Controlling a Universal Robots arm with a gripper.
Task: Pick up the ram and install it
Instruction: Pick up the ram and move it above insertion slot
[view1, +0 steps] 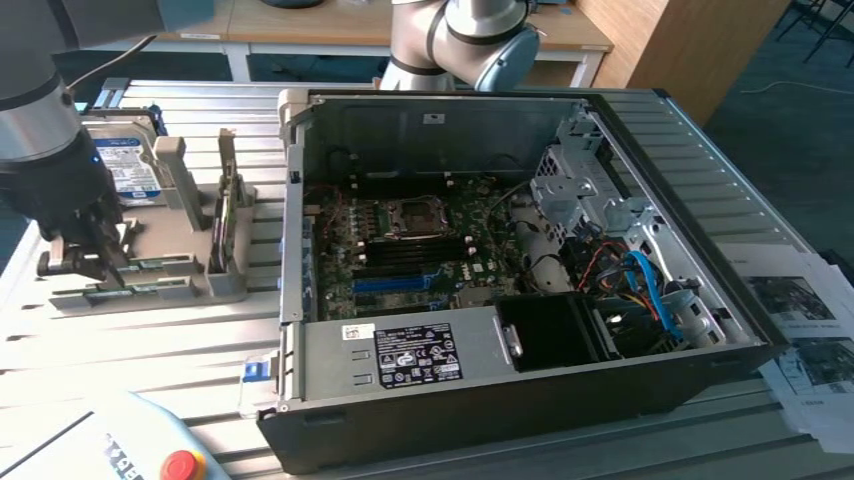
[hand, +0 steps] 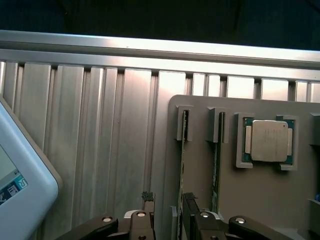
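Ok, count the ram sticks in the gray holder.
2. One ram stick stands on edge in the holder slot nearest the jaws; the other stick stands in the next slot, beside the CPU. The jaws cover part of the holder, so more may be hidden.

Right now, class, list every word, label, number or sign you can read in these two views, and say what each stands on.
No text is clear enough to quote.
power supply label: print too small to read.
hard drive label: blurred, unreadable.
case wall sticker: too small to read.
printed sheets: too small to read.
processor lid: faint marks, unreadable.
pendant screen: small symbols, unreadable.
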